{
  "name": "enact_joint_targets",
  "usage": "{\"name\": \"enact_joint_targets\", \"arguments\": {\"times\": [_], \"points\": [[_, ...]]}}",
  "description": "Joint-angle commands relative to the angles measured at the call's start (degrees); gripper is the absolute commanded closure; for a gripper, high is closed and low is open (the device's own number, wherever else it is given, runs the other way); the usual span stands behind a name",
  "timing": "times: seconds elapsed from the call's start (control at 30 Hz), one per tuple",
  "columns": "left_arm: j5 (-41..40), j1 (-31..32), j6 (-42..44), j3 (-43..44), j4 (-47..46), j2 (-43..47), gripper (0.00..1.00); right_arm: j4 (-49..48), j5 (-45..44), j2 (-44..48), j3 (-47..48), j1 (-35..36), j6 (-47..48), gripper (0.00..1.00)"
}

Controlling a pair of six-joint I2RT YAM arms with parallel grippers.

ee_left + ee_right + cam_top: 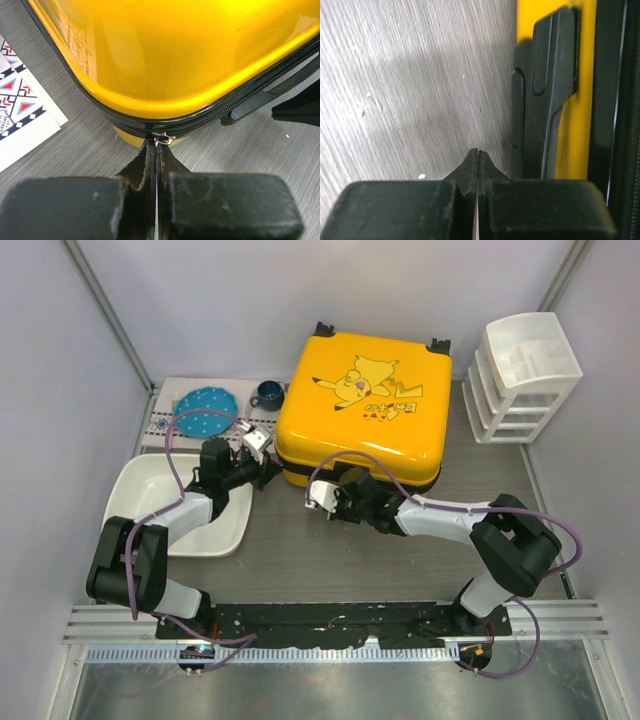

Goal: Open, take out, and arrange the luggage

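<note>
The luggage (360, 400) is a yellow hard-shell case with a cartoon print, lying flat and closed at the back middle of the table. My left gripper (272, 465) is at its front left corner. In the left wrist view its jaws (156, 145) are shut on the silver zipper pull (164, 140) of the black zipper band (240, 97). My right gripper (332, 502) hangs in front of the case's near side. Its jaws (478, 151) are shut with nothing between them, just in front of the black carry handle (552, 100) and above the grey tabletop.
A white tray (140, 490) lies under the left arm. Behind it, a patterned mat (165, 425) carries a blue plate (205, 410) and a dark cup (267, 394). At the back right stands a white drawer unit (520, 375).
</note>
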State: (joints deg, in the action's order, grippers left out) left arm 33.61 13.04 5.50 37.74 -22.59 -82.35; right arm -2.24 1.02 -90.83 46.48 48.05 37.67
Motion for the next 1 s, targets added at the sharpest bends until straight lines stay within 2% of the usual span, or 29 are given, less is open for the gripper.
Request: {"name": "enact_joint_targets", "arguments": {"times": [0.0,0.1,0.27,0.3,0.33,0.4,0.43,0.47,0.7,0.97], "points": [[-1.09,-1.87,3.38,2.16,-10.11,0.44,1.00,6.27,2.93,5.04,0.46,-1.03,1.08,0.99],[-0.30,-3.02,3.55,3.04,-9.84,-0.18,1.00,9.09,5.04,9.69,-2.09,-2.08,2.40,0.99],[1.46,-3.19,2.86,2.96,-9.49,0.08,1.00,7.96,9.16,19.27,-6.13,-2.53,3.64,0.99],[1.46,-3.19,2.59,2.70,-9.49,0.52,1.00,6.21,9.70,20.33,-6.40,-2.26,3.81,0.92],[1.29,-3.19,2.41,2.61,-9.49,0.61,1.00,4.72,9.88,21.56,-7.01,-2.09,3.81,0.75],[1.03,-3.19,2.15,2.17,-9.84,0.78,1.00,-0.36,9.80,21.92,-7.63,-1.91,4.42,0.34],[0.94,-3.11,2.15,1.99,-10.02,1.04,1.00,-2.57,9.53,21.92,-8.76,-1.91,6.00,0.25],[0.76,-3.11,2.15,1.82,-10.45,1.13,1.00,-4.33,9.53,21.49,-9.12,-1.91,6.79,0.21],[0.06,-3.11,1.27,1.55,-12.04,0.87,1.00,-8.56,10.32,15.25,-6.67,-1.82,10.49,0.20],[-0.47,-3.19,0.30,2.08,-12.65,0.96,1.00,-8.48,-0.30,6.20,-1.57,-1.91,9.61,0.21]]}}
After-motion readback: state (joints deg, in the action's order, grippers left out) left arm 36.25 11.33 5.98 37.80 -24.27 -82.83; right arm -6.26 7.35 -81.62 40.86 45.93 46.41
